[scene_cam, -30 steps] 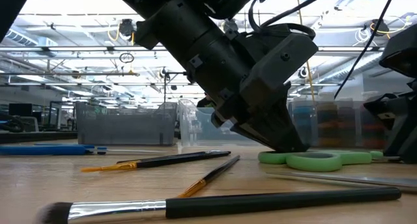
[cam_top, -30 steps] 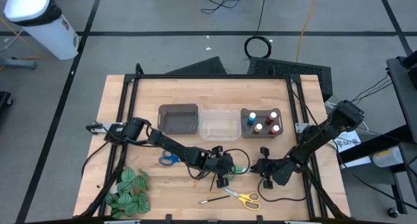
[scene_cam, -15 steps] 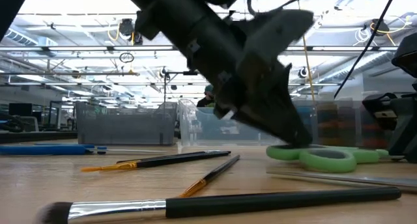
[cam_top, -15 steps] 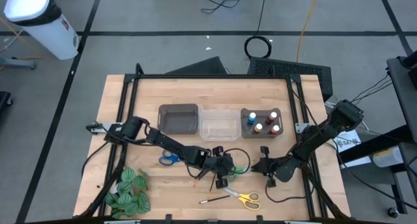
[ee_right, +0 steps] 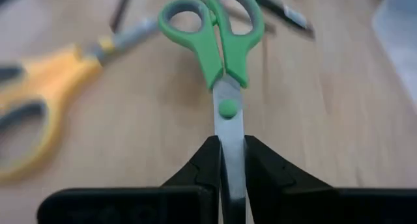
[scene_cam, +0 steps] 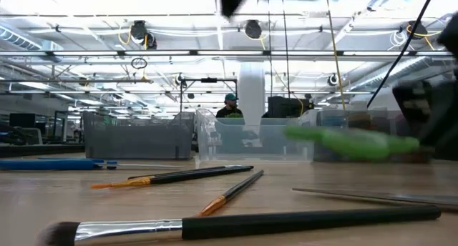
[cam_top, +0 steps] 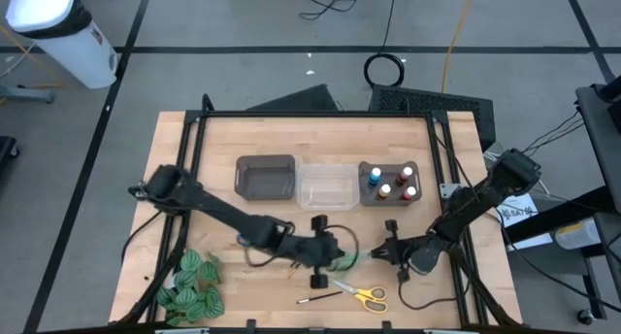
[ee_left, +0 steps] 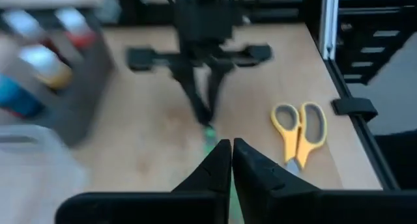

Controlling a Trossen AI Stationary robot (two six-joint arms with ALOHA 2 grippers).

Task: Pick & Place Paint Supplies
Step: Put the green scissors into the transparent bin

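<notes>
The green scissors point(ee_right: 218, 35) hang just above the table point(scene_cam: 351, 142), with my right gripper point(ee_right: 228, 146) shut on them near the table's front right point(cam_top: 396, 249). My left gripper point(ee_left: 231, 152) is shut with nothing seen between its fingers. It hovers above the scissors' handle end point(cam_top: 351, 259) and faces my right gripper. The yellow scissors point(cam_top: 366, 295) lie flat near the front edge. Thin dark brushes point(scene_cam: 186, 176) and a thick one point(scene_cam: 236, 223) lie on the wood. Paint bottles point(cam_top: 390, 183) stand in a grey bin. My right gripper pinches the green scissors' closed blades point(ee_right: 228, 129) between its two fingers, just behind the pivot. The fingers come from the table's right, slanting slightly down, and lie along the blades. The handles point(ee_right: 215, 22) point away toward the left arm, and the scissors hang clear of the table.
A clear bin point(cam_top: 326, 183) and a grey bin point(cam_top: 265, 176) stand in a row at mid-table beside the bottle bin. A green leafy bunch point(cam_top: 189, 285) lies at the front left. Something blue point(scene_cam: 50, 163) lies flat at the left. Black frame rails point(cam_top: 184, 179) run along the table's sides.
My left gripper has risen from the green scissors' handles, out of the top of the low view. My right gripper has risen slightly and taken the green scissors up: they lay on the table and now hang clear of it.
</notes>
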